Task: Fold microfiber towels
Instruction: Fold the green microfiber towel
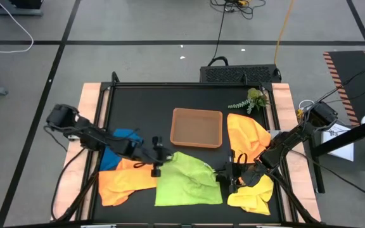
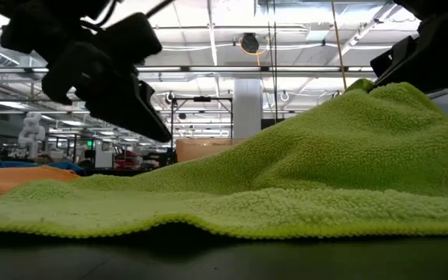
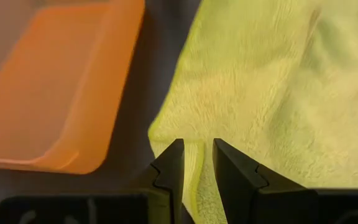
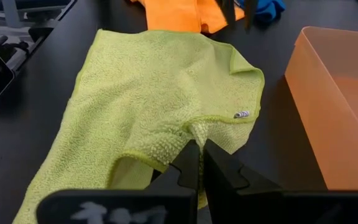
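lime green towel point(image 4: 148, 93): soft cloth, nubbly looped pile, matt, stitched hem
orange towels point(image 1: 127, 183): same fuzzy matt cloth
yellow towel point(image 1: 253, 196): fuzzy matt cloth
tray point(image 1: 197, 127): smooth brown plastic, faint sheen
table point(image 1: 144, 101): black top, smooth and matt
fingers point(image 3: 169, 171): dark, smooth, hard plastic look
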Robot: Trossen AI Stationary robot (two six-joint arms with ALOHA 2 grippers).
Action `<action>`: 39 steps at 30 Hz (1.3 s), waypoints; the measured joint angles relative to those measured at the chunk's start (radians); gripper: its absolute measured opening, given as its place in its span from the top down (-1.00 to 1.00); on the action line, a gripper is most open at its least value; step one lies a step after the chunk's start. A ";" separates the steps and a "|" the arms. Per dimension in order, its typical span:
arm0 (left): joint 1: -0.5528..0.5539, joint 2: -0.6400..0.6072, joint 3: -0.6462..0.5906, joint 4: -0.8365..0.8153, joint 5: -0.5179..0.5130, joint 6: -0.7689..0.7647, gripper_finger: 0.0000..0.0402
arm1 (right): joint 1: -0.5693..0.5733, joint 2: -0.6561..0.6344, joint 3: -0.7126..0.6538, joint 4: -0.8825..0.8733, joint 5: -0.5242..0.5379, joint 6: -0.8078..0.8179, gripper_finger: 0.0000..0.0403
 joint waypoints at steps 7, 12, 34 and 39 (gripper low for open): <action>0.003 0.092 0.104 -0.173 -0.074 0.059 0.56 | 0.000 0.000 0.000 0.000 0.000 -0.003 0.98; 0.000 0.112 0.105 -0.175 -0.064 0.123 0.56 | 0.000 0.000 0.000 0.000 -0.004 0.000 0.98; 0.000 0.180 0.106 -0.161 -0.054 0.130 0.56 | 0.000 0.000 0.000 0.000 -0.006 0.000 0.98; -0.009 0.173 0.107 -0.167 -0.066 0.127 0.34 | 0.000 0.000 0.000 0.000 -0.006 0.000 0.98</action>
